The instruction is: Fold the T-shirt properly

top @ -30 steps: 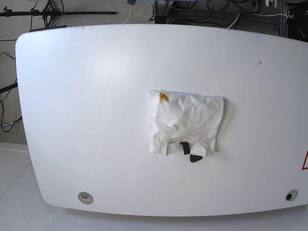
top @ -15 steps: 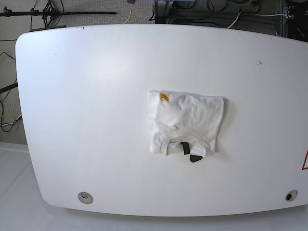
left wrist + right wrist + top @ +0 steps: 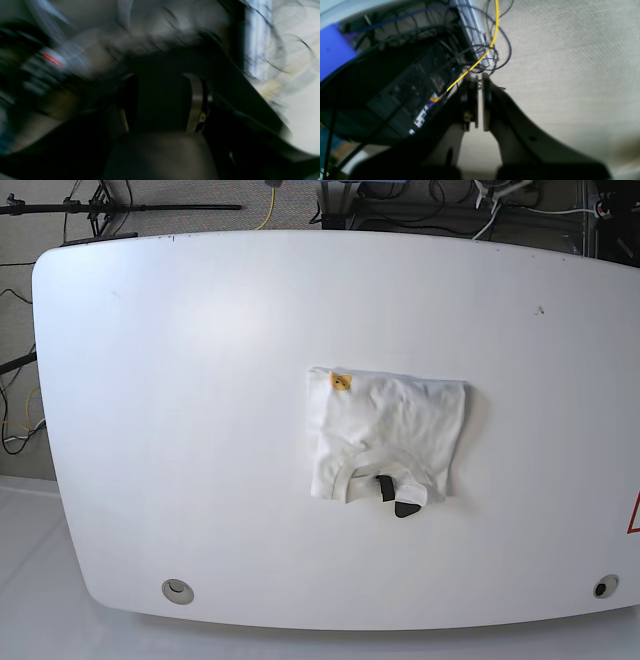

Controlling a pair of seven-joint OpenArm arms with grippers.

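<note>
T-shirt (image 3: 388, 435) folded on table (image 3: 180, 380); left claw (image 3: 160, 102) gaping, empty; right claw (image 3: 480, 100) clenched, empty.

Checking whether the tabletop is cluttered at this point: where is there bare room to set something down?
Nearly everywhere. The white table is bare from its left edge up to the folded T-shirt, and also along the far edge behind it and in the strip to its right. The only occupied patch is the shirt itself, right of centre. Two small round holes sit near the front corners.

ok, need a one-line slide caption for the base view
White cotton T-shirt, folded into a compact rectangle with its black neck label showing, lies alone on the white rounded table; just a gripper tip in view at the top edge.
</note>
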